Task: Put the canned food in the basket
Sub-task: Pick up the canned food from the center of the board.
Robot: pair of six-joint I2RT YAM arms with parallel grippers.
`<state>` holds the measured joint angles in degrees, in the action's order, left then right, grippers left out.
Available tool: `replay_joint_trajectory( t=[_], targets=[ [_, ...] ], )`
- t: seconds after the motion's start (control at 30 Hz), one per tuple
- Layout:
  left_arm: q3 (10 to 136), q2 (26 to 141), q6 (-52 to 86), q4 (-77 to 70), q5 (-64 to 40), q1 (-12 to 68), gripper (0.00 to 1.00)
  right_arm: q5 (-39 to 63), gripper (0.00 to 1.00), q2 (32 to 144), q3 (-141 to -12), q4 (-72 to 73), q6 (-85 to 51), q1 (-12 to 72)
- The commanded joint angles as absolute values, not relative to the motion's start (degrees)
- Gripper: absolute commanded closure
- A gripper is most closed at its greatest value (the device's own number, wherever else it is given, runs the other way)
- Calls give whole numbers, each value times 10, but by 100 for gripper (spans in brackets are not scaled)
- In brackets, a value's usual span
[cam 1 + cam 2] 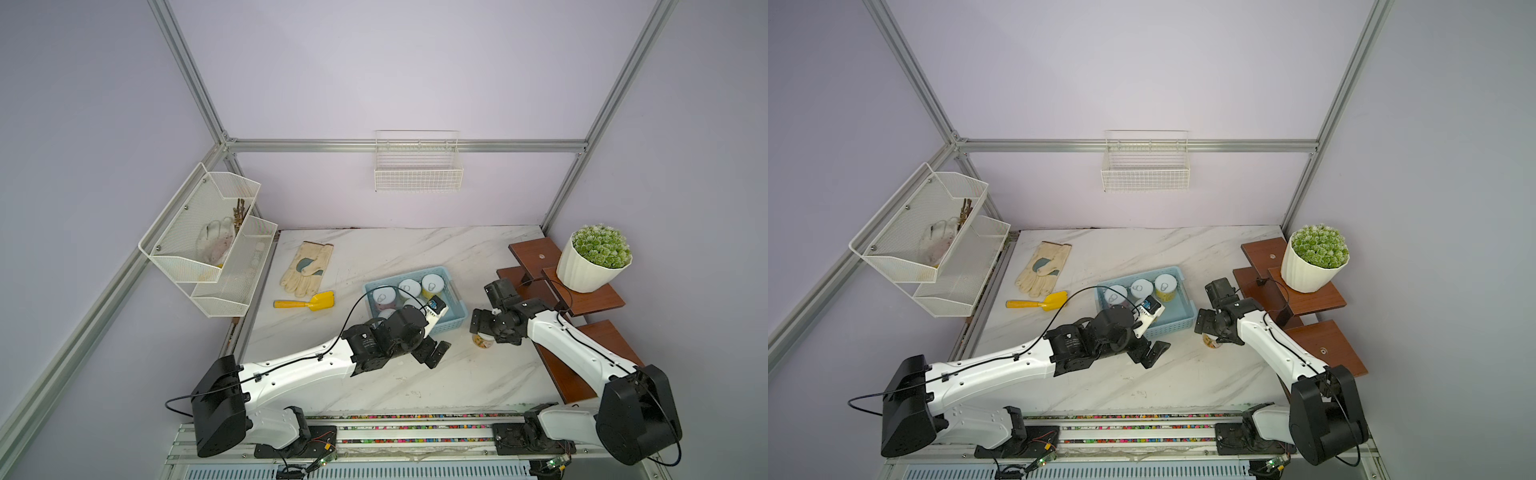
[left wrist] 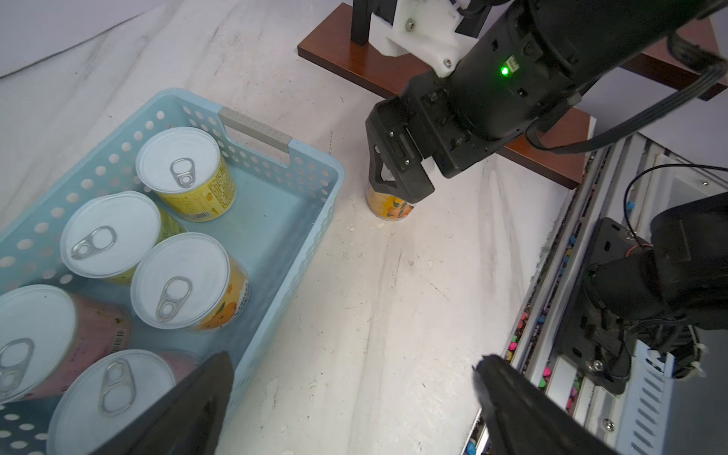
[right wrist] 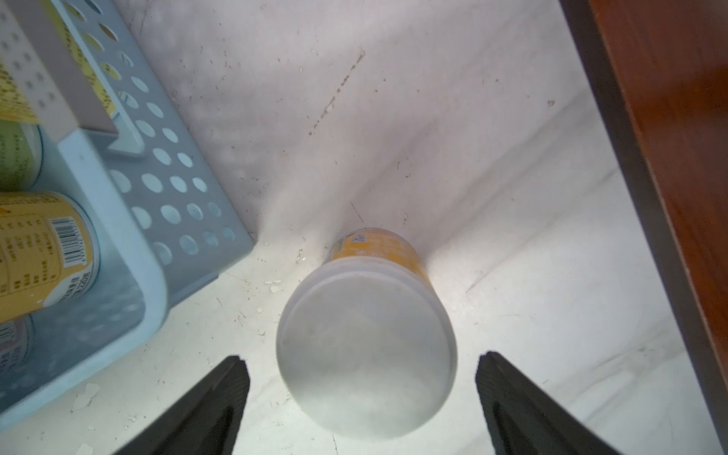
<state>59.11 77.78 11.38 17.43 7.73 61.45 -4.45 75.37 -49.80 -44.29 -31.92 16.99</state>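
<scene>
Right wrist view: the orange-labelled can [image 3: 366,354] is seen upright on the desk [image 3: 394,118], just beside the basket [image 3: 130,244], untouched between the wide-open jaws of the right gripper [image 3: 362,356]. Five cans [image 2: 179,281] are held inside the basket; a barcode [image 3: 67,240] is shown, other print unreadable. The left gripper [image 2: 354,356] is spread empty beside the basket.

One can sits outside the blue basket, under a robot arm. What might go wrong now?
The right end effector is open astride the orange can, with gaps on both sides; closing off-centre could tip or shove it. The can stands close to the basket, so a low carry might catch the rim. Five cans already fill much of the basket, so it could land on a lid and topple.
</scene>
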Motion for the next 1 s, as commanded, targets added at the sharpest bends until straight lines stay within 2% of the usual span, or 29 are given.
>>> replay_joint_trajectory(
  t=[0.0,0.23,0.67,0.97],
  targets=[
    [625,781,74,171,145,632,0,-24,4,764,-495,-417,-311,163],
    [638,804,58,150,131,651,0,-23,9,786,-499,-415,-302,146],
    [718,922,36,123,102,704,0,4,14,817,-505,-414,-282,125],
    [707,915,36,116,104,707,0,4,18,820,-510,-415,-276,120]
  ],
)
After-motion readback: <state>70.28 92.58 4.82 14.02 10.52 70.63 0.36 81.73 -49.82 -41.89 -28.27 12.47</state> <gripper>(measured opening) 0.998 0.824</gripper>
